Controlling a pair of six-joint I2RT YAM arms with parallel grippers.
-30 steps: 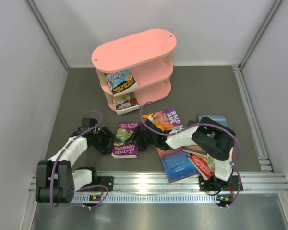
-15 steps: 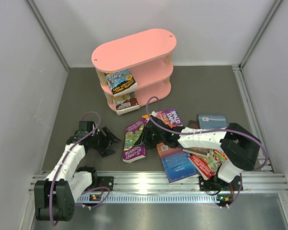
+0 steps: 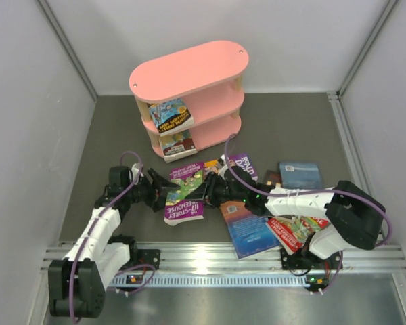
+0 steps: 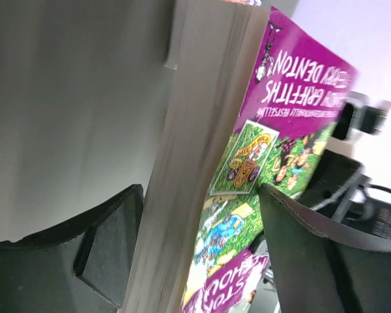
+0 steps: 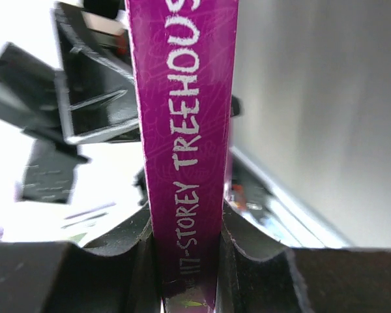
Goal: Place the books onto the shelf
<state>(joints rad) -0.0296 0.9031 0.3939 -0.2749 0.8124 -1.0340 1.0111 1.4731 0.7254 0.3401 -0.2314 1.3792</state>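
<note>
You're looking at a purple book (image 4: 274,124) standing on edge between the fingers (image 4: 107,241) of your left end effector (image 4: 201,190), which are spread wide to either side of it. Its pale page block faces you, and the cover slants away to the right with its authors' names upside down above a green cartoon drawing. Blurred black machine parts (image 4: 342,176) sit just behind the cover. A plain grey backdrop (image 4: 65,98) fills the left.

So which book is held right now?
The purple Treehouse book, its spine pinched in the right gripper; the rest lie on the table or sit in the shelf.
</note>
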